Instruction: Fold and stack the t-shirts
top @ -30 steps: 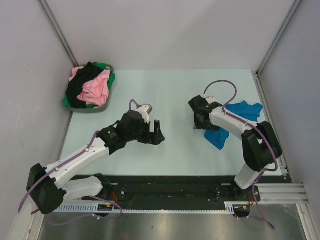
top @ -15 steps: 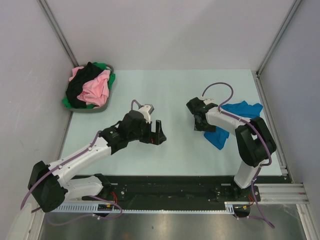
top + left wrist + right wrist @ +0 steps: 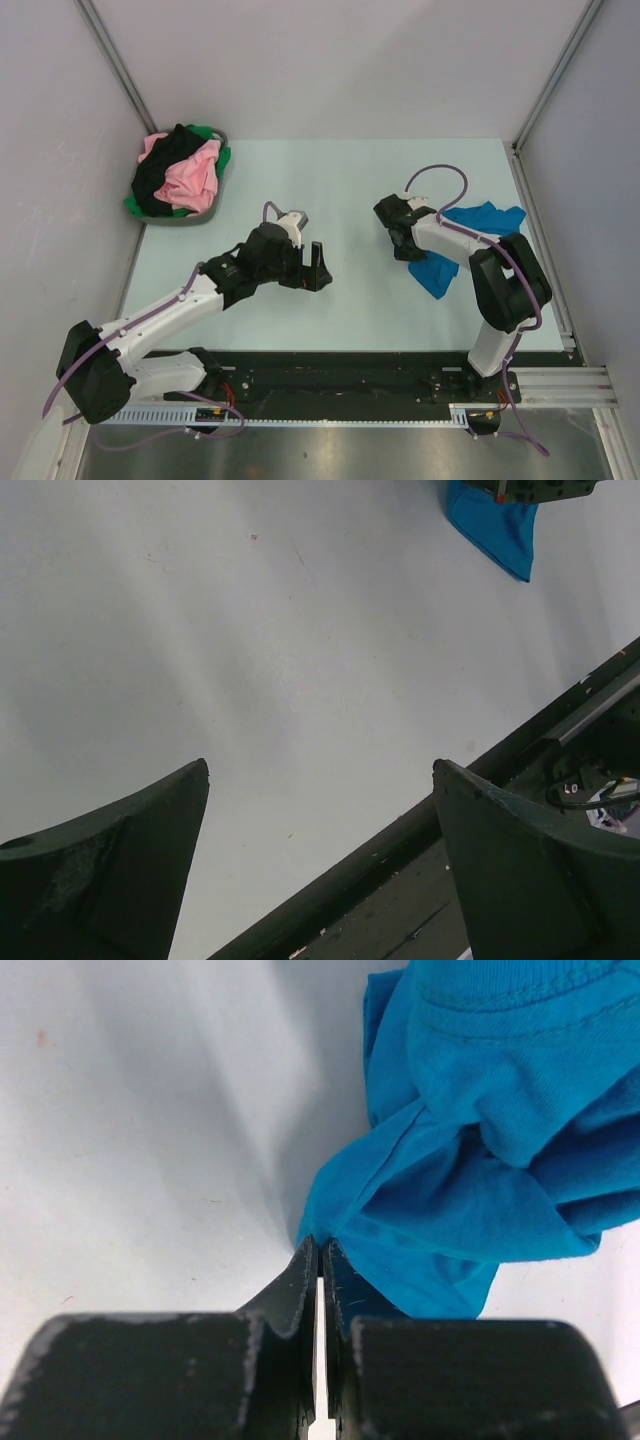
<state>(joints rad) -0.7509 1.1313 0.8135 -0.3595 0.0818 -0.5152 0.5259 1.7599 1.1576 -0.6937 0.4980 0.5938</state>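
A bright blue t-shirt (image 3: 486,219) lies crumpled at the right of the table, with a fold (image 3: 436,273) reaching toward the near edge. My right gripper (image 3: 408,248) is at its left edge, shut, and its tips (image 3: 318,1245) pinch a corner of the blue t-shirt (image 3: 470,1160). My left gripper (image 3: 318,268) hovers over the middle of the table, open, with nothing between its fingers (image 3: 320,765). The blue t-shirt (image 3: 495,525) shows far off in the left wrist view. Pink (image 3: 194,176), black (image 3: 163,168) and green (image 3: 206,132) t-shirts are piled at the back left.
The round grey basket (image 3: 178,219) holding the piled shirts stands at the table's back left corner. A black rail (image 3: 350,365) runs along the near edge, and metal frame posts (image 3: 545,190) border the right side.
The right gripper's jaws have closed onto the blue t-shirt's edge. The left arm has barely shifted.
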